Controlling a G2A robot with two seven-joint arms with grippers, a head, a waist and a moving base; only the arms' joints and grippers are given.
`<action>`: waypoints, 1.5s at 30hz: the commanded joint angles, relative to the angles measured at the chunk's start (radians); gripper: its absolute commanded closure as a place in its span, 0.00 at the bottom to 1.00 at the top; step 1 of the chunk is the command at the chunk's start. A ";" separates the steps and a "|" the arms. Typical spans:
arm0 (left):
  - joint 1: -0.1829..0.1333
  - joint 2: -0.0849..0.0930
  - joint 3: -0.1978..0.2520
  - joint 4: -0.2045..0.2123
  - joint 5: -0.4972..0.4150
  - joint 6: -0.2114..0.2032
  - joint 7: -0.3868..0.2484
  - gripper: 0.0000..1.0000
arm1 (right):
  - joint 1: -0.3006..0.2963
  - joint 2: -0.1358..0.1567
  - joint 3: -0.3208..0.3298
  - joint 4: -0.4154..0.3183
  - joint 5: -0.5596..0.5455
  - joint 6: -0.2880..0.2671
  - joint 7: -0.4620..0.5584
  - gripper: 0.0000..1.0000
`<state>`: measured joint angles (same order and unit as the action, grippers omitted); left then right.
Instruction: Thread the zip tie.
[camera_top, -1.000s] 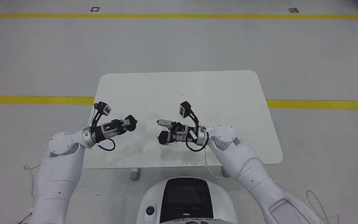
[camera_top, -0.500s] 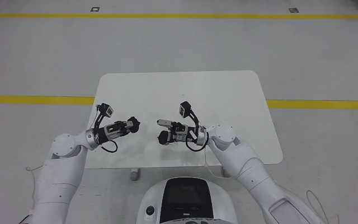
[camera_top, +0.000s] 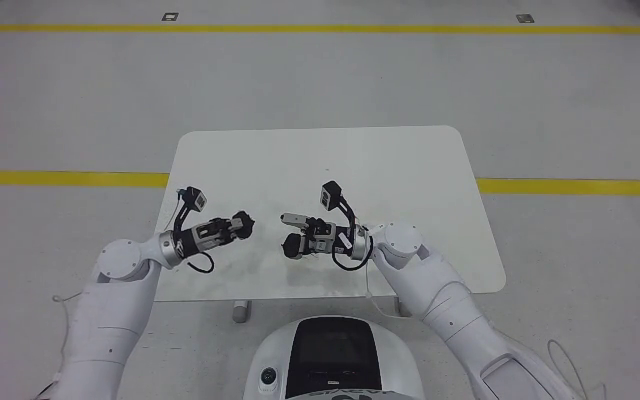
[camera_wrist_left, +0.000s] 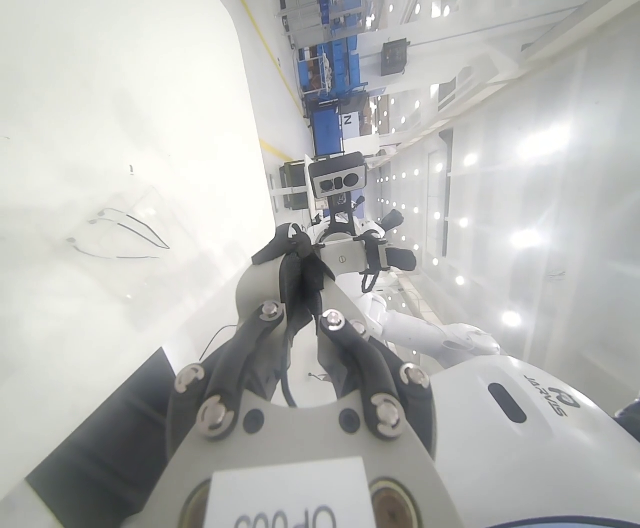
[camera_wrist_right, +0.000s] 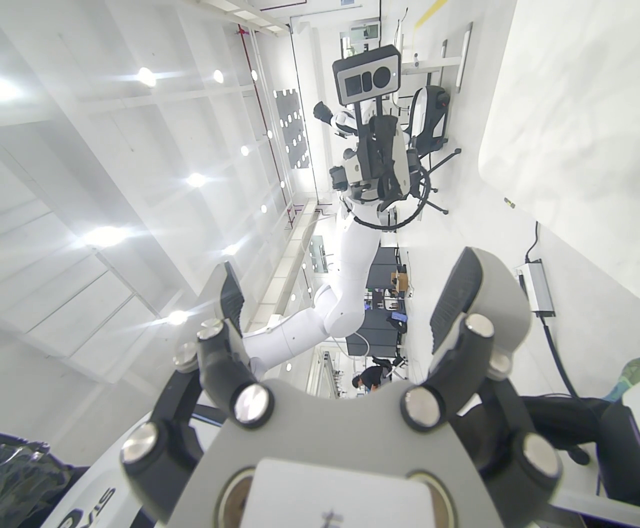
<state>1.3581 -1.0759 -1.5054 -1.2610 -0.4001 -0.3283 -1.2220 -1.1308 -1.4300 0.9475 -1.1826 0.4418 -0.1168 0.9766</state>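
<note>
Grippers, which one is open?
The right gripper: its fingers stand wide apart, while the left gripper is pinched shut.

Left claw (camera_top: 241, 222), right claw (camera_top: 288, 232), white table (camera_top: 400, 170)

Brightly lit from ceiling lights (camera_wrist_right: 196, 180), flaring into starbursts; glare washing out table (camera_wrist_left: 125, 100); faint soft shadows; fisheye-bent edges.

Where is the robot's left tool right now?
In the top view, the left tool is above the near left part of the table, pointing at the right tool across a gap.
</note>
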 joint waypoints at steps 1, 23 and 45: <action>-0.001 0.001 0.004 0.002 -0.005 -0.001 0.006 1.00 | 0.000 0.000 0.000 0.000 0.000 0.000 0.000 0.00; -0.013 0.023 0.035 0.021 -0.027 -0.003 0.028 1.00 | 0.000 0.000 0.000 0.000 0.000 0.000 0.000 0.00; -0.010 0.032 0.047 -0.034 -0.072 0.004 0.042 1.00 | 0.000 0.000 0.000 0.000 0.000 0.000 0.000 0.00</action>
<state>1.3468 -1.0437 -1.4593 -1.2940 -0.4760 -0.3265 -1.1969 -1.1308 -1.4300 0.9475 -1.1826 0.4418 -0.1168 0.9766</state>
